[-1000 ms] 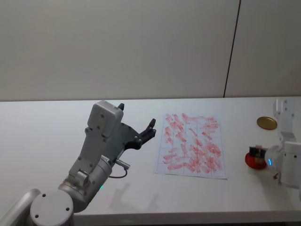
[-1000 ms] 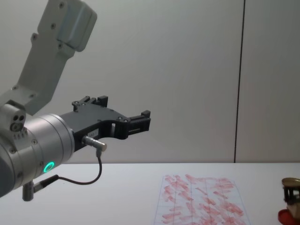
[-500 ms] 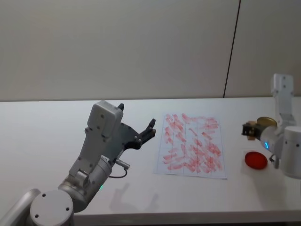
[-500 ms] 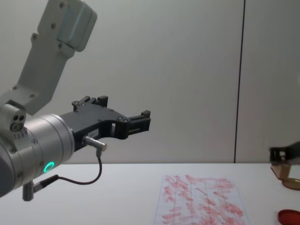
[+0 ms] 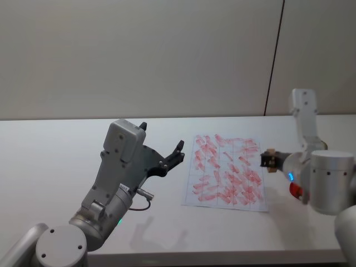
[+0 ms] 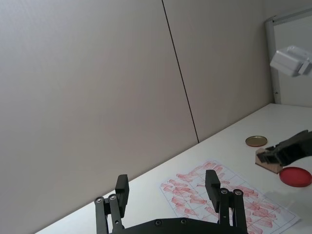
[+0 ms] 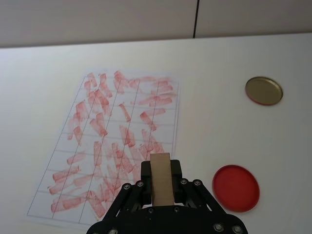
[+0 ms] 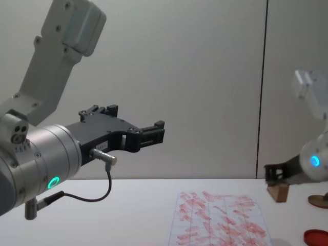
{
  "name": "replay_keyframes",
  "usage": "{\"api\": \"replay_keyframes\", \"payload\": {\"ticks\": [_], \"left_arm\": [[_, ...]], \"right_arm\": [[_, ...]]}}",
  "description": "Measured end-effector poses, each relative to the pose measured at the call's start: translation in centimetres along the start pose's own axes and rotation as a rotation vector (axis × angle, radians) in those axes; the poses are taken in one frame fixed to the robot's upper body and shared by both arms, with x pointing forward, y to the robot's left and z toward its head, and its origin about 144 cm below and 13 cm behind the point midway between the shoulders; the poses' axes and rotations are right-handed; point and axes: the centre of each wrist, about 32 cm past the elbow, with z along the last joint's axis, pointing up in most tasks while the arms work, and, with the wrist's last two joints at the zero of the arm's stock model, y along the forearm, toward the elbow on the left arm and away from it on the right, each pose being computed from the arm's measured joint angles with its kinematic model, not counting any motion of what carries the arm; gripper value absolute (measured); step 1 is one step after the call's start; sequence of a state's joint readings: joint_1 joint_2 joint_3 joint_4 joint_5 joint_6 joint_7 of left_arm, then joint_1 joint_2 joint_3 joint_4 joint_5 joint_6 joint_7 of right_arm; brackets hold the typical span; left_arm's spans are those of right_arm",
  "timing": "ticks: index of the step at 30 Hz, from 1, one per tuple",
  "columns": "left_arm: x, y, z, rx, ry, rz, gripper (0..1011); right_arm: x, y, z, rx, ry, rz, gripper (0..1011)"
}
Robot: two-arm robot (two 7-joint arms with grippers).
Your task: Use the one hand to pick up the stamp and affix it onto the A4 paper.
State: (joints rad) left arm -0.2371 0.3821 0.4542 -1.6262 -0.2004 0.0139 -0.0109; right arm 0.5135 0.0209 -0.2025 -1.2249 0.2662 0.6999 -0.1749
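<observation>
1. One tool is at work: the right tool (image 7: 161, 171) is closed on the stamp (image 7: 160, 179), its two jaws clamping the tan block on opposite sides, with the block's end sticking out past the fingertips.
2. The stamp hangs clear of the surface (image 5: 55, 150). The chest view shows a gap beneath it, so I judge the pick-up part of the task done.
3. Below and just ahead of the block lies the A4 paper (image 5: 225, 172), flat on the surface and crowded with red marks. In the head view the stamp sits over the sheet's right edge, toward the far half. It is not touching the sheet.
4. What is left, as I read it, is the second half of the task — bringing the block down onto the sheet, pressing it and lifting off.
5. The stamping face cannot be seen, so whether it carries ink cannot be told.
6. To the right of the sheet, near the front edge, lies a flat red dish (image 7: 236, 187). Farther back on the right is a brass-coloured disc (image 7: 263, 90). Both lie apart from the paper and from the block.
7. The left tool (image 6: 167, 187) is parked in the air over the left part of the surface, jaws spread wide and holding nothing — well apart from the stamp and taking no part.
</observation>
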Motion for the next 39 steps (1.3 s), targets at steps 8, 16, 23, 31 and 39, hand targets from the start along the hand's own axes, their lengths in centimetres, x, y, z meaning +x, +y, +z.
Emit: {"api": "replay_keyframes", "payload": {"ticks": [8,16,23,31,39], "left_arm": [[0.0,0.0,0.0,0.000,0.000,0.000,993],[0.0,0.0,0.0,0.000,0.000,0.000,993],[0.0,0.0,0.0,0.000,0.000,0.000,993],[0.0,0.0,0.0,0.000,0.000,0.000,993],[0.0,0.0,0.0,0.000,0.000,0.000,993]], "right_arm": [[-2.2,1.1,-1.0,-0.076,-0.033,0.012,225],[-3.8,3.0,-1.7,-0.145,-0.054,0.010,224],[-4.5,4.5,-2.1,-0.180,-0.057,0.006,224],[-5.2,6.4,-2.3,-0.224,-0.060,0.012,224],[-5.8,7.7,-2.2,-0.248,-0.067,0.024,225]]}}
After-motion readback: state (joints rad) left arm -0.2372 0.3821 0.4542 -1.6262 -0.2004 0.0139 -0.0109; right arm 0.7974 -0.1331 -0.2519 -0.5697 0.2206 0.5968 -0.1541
